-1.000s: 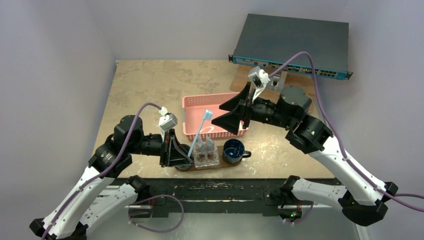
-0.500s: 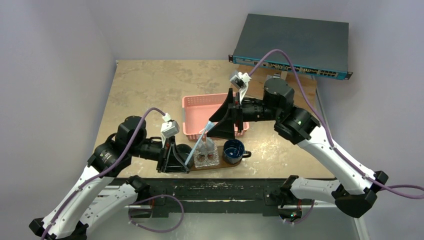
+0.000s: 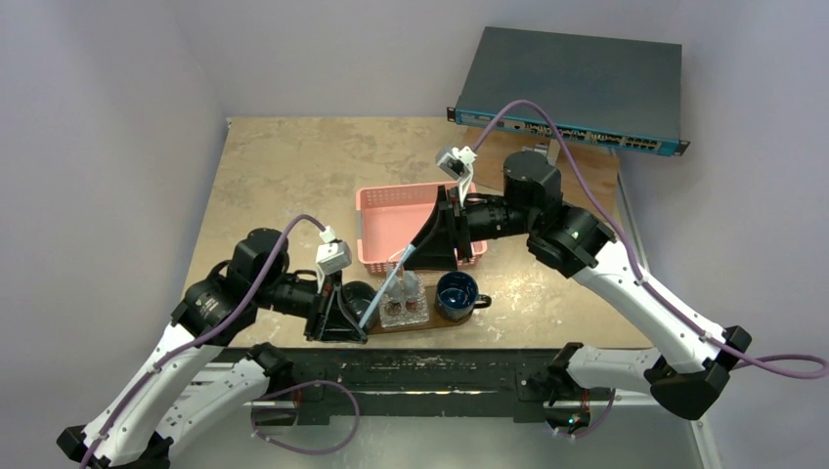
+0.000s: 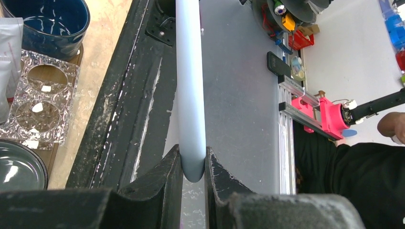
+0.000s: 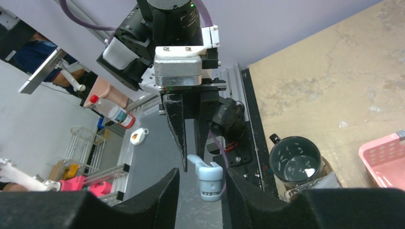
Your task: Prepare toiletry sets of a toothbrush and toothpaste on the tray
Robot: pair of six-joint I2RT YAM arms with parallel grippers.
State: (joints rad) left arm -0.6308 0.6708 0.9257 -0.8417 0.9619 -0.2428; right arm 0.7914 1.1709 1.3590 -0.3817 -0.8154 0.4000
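Changes over the last second: your right arm swung off the pink perforated plastic basket [image 3: 391,207] and dropped toward the flat dark brown wooden tray [image 3: 442,323]. The right gripper [image 5: 202,171] narrowed from wide to about half. It now straddles the bristle head of the slim blue-grey plastic toothbrush [image 3: 388,286], with a gap on one side, so no clamp is visible. The toothbrush was steep with its head over the basket. It now slants lower, with its head above the tray's far edge. The left gripper [image 4: 193,160] backed off slightly past the tray's left end and is still pinched tight on the handle's butt end.

On the tray:
- A dark blue glazed mug [image 3: 457,293] at the right end.
- A clear cut-glass two-hole holder [image 3: 403,311] in the middle.
- A dark grey round cup [image 3: 359,291] at the left end.

The basket sits on the tan mottled surface [image 3: 293,166] just beyond the tray. A flat grey network switch [image 3: 572,83] is well beyond the tray.

In the way: from above, the right gripper's body hides the brush head and the basket corner nearest the tray.

View differences:
- Only the right wrist view shows the head between the jaws.
- Only the left wrist view shows the pinch on the handle. It and the top view show two flat grey-white toothpaste tubes [image 4: 7,52] against the holder. You can't tell if the tubes stand in the holder or beside it.
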